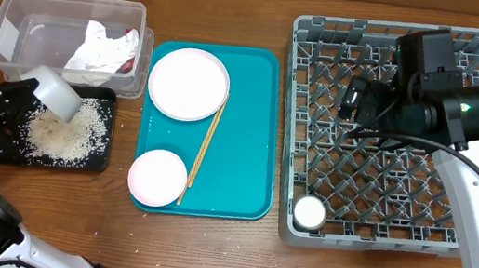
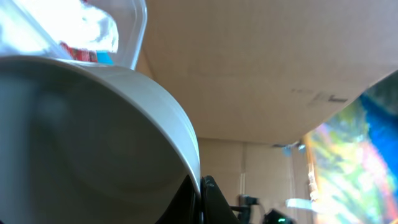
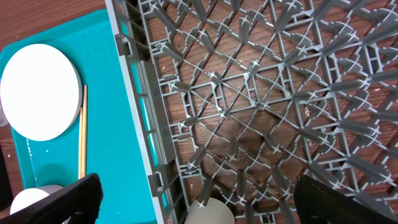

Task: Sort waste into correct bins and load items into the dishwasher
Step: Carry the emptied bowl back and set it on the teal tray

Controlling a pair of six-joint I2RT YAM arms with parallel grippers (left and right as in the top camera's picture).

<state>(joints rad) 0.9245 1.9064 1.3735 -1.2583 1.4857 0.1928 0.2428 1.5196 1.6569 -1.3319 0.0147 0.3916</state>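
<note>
Currently my left tool [image 1: 27,97] holds the white bowl [image 1: 54,93] tipped over the black tray [image 1: 96,163], rice [image 1: 66,133] emptied; next it needs racking, right tool [image 1: 354,98] hovering wide.

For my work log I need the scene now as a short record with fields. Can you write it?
left end effector: holds tilted white bowl over black tray
black tray: rice grains
clear tub: napkin, red wrapper
teal tray: white plate, pink plate, chopsticks
dish rack: small white cup
right end effector: open, above dish rack
</note>
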